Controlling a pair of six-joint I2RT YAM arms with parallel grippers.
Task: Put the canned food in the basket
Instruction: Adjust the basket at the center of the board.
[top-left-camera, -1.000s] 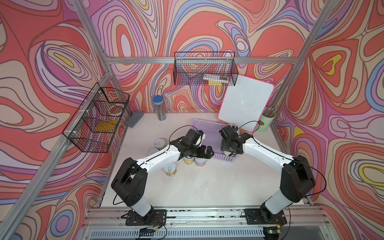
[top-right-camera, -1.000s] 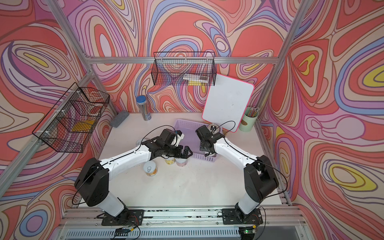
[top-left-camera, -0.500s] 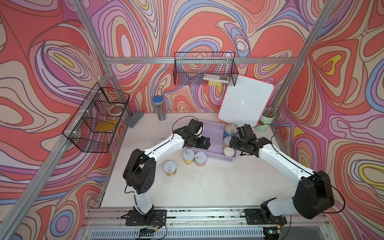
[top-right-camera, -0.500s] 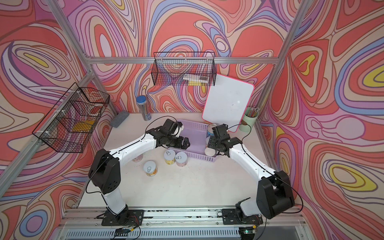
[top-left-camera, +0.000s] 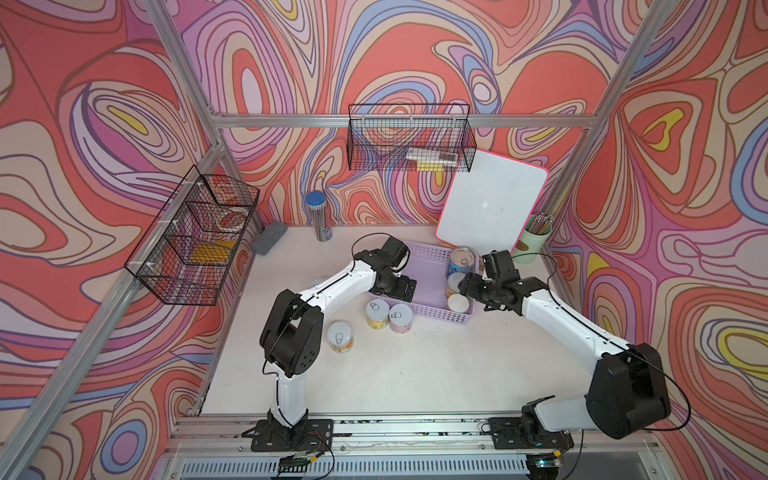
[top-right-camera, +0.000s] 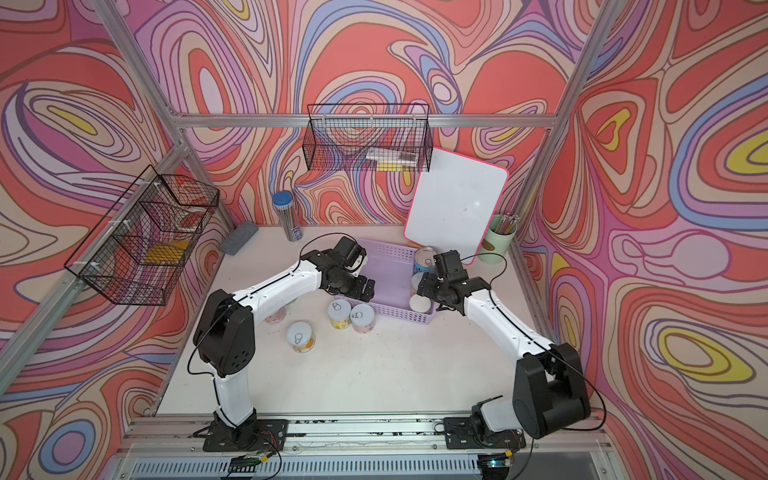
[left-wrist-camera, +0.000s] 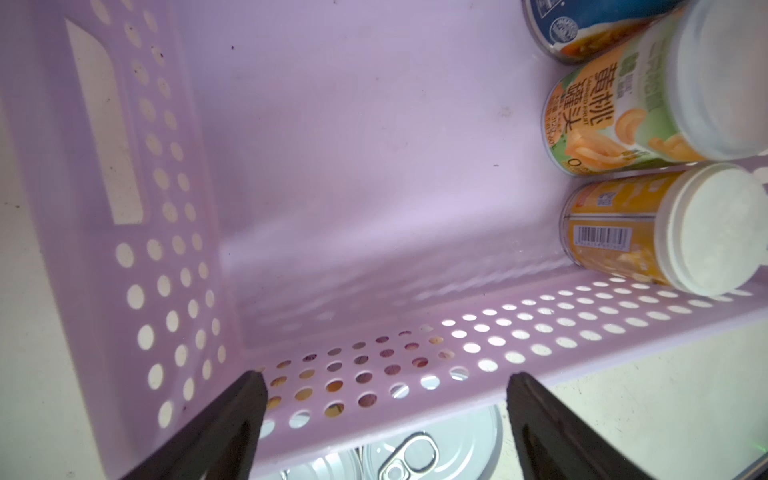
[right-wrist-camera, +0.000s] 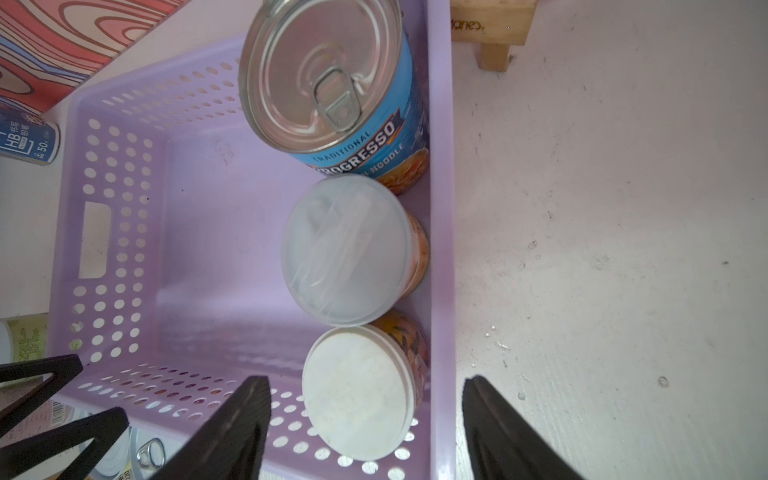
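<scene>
Three cans already stand upright in the basket (top-left-camera: 428, 282), lined along the end nearest the right arm. They are a tall blue soup can (right-wrist-camera: 332, 83) with a pull-tab lid, a peach can (right-wrist-camera: 345, 249) under a clear plastic cap, and a shorter orange can (right-wrist-camera: 357, 390) with a white cap. The rest of the basket floor is bare.

Outside, on the table (top-left-camera: 415, 374), a yellow can (top-left-camera: 377, 314) and a pink can (top-left-camera: 401, 317) stand touching each other just in front of the basket's near wall. A third can (top-left-camera: 340, 337) stands alone nearer the front edge. At least one more is partly hidden beneath the left arm.

These look like stiff metal tins, probably heavy for their size, with smooth paper labels that could slip in a loose grip. The best hold is likely across the round side at mid-height with the can kept upright, not on the lid or tab. With the touching pair, the fingers would need to go on the free sides.

The left gripper (left-wrist-camera: 384, 415) hangs over the basket's near wall with its jaws spread wide and nothing between them. A pull-tab lid shows just below, outside the wall. The right gripper (right-wrist-camera: 361, 382) hovers above the orange can with its jaws apart. A gap shows on either side of the can, so it holds nothing.
</scene>
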